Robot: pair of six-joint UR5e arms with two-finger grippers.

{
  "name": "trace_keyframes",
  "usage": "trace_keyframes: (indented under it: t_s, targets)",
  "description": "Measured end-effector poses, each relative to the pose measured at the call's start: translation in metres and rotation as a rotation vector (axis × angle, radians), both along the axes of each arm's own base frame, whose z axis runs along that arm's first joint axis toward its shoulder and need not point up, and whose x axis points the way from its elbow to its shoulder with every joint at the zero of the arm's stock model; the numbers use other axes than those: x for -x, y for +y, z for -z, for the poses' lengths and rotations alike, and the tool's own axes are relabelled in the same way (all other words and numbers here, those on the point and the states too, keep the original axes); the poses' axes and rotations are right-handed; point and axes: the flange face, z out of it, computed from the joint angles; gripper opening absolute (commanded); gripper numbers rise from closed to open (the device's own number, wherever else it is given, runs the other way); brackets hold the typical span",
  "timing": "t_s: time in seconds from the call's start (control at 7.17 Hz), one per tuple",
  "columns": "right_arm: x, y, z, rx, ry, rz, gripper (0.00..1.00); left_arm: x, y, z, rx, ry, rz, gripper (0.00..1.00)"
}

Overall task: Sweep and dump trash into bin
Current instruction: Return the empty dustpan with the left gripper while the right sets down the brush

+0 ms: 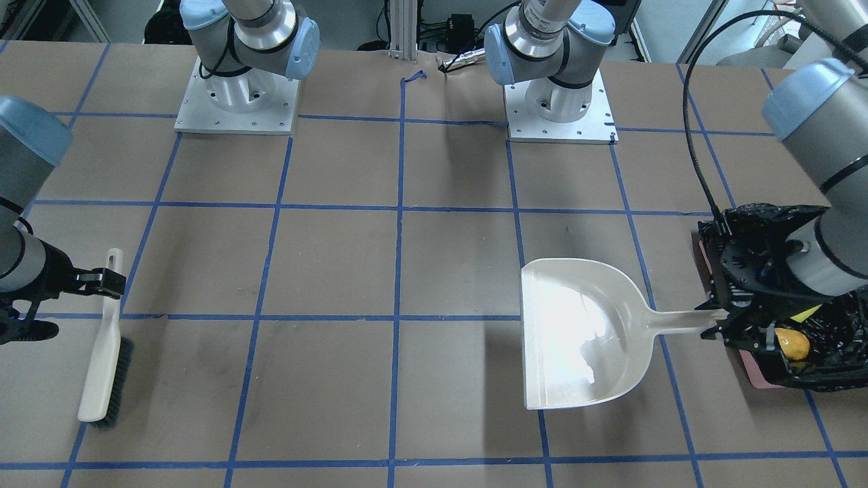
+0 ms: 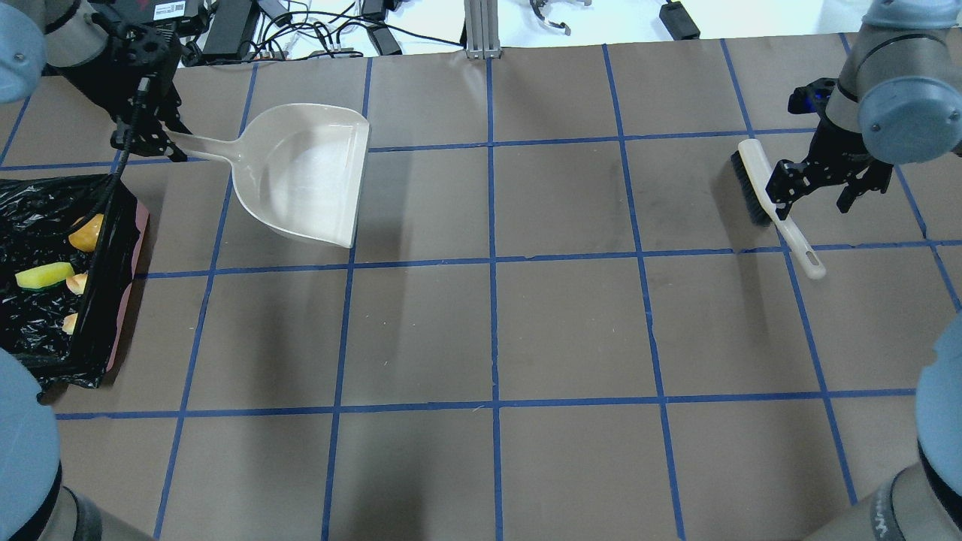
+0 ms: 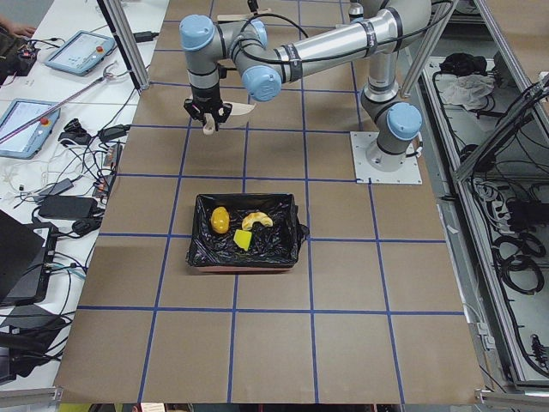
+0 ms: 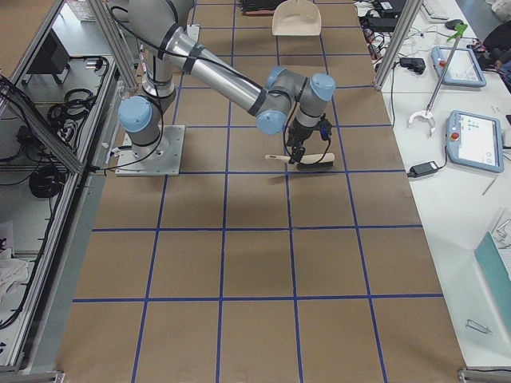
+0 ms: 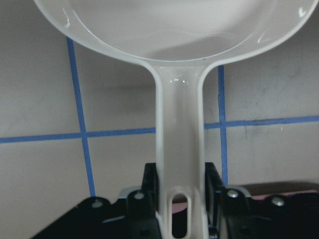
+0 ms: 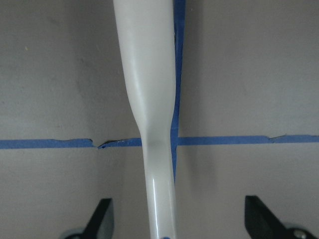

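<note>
Blue-taped brown tabletop (image 2: 571,330) (cables (image 2: 316,30) beyond), left hand (image 2: 154,144) clamping dustpan (image 2: 301,176), right hand (image 2: 819,186) wide open over brush (image 2: 755,169)

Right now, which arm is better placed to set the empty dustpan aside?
The left. Its jaws grip the dustpan handle beside the bin; the right arm's jaws stand open around the brush, far across the table.

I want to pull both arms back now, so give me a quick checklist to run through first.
1. Trash in the bin: ok, three pieces lie inside.
2. Dustpan empty: ok.
3. Brush lying on the table: ok.
4. Right tool open, clear of the brush handle: ok.
5. Left tool open, off the dustpan handle: not ok, shut on it.
</note>
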Motion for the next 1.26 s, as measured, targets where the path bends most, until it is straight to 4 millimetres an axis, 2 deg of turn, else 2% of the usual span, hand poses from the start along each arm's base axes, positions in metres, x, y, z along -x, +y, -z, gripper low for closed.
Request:
trace_keyframes:
  t_s: [0.14,0.28,0.42,0.7,0.98,1.12,1.26]
  targets:
    - [-0.003,0.003,-0.032,0.037,0.008,-0.002,1.0,0.003,-0.009,0.027,-0.04,0.021,-0.034,0.28]
    - [-0.007,0.011,-0.066,0.071,0.014,-0.004,1.0,0.003,-0.016,0.045,-0.073,0.014,-0.075,0.28]
    - [-0.013,0.023,-0.095,0.094,0.019,-0.005,1.0,0.004,-0.021,0.052,-0.091,-0.025,-0.093,0.28]
    - [-0.026,0.054,-0.149,0.135,0.021,0.001,1.0,0.02,-0.033,0.059,-0.096,-0.081,-0.091,0.28]
    - [-0.043,0.092,-0.197,0.161,0.024,0.002,1.0,0.052,-0.041,0.059,-0.063,-0.098,-0.035,0.28]
    - [-0.053,0.107,-0.211,0.165,0.023,0.009,1.0,0.055,-0.044,0.057,-0.036,-0.099,0.001,0.28]
    - [-0.068,0.112,-0.215,0.165,0.015,0.024,1.0,0.052,-0.047,0.058,-0.012,-0.099,0.017,0.28]
